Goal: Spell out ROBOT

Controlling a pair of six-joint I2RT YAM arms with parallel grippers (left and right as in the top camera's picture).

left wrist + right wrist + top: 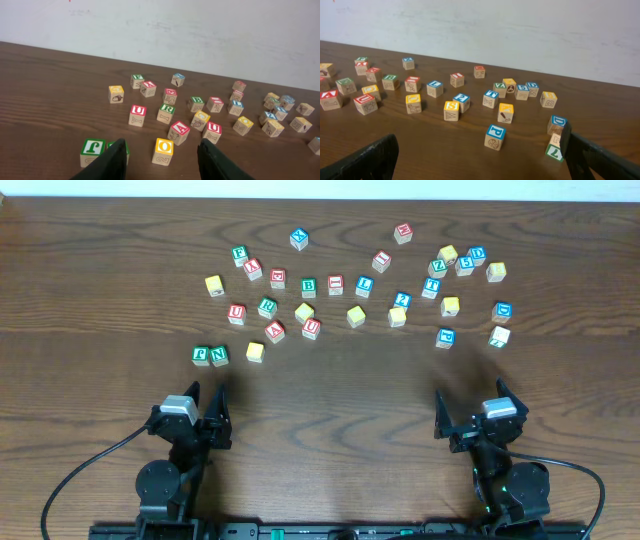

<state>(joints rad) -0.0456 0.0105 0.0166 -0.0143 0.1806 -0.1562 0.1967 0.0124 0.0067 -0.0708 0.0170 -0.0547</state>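
At the near edge of the table (330,410), both arms are hovering, well apart from the scatter of cubes. Left gripper (205,398) is showing its fingers partway apart, nothing between them. Right gripper (472,402) is standing spread wide, also empty. No letter is lined up yet, so I am judging the step in hand as the first pick.

Where the letters are lying:
- R (267,307) is sitting on the left side of the spread, just right of the red U (236,312), with a red-topped cube (275,332) just in front of it.
- B (309,286) is lying a little farther back and to the right.
- An O (163,150) is resting face up, near the left gripper. It is near J (201,356) and N (219,356), which are not wanted.
- T (490,97) is waiting mid-right, on the right arm's side.
- The second O I am not managing to read for certain among the other yellow cubes.

Doing it well, as I am reading it:
- Left arm is suiting R, B and the near O; right arm is suiting T.
- For R, coming straight down from above is looking safest. Fingers should be squaring to two flat sides, opening just enough to clear the cube without nudging U or the red-topped cube.
- Bare wood in front of the spread is offering room for the row. Setting R well to the left is leaving space for four more.
- Letters should be ending face up, readable in order.
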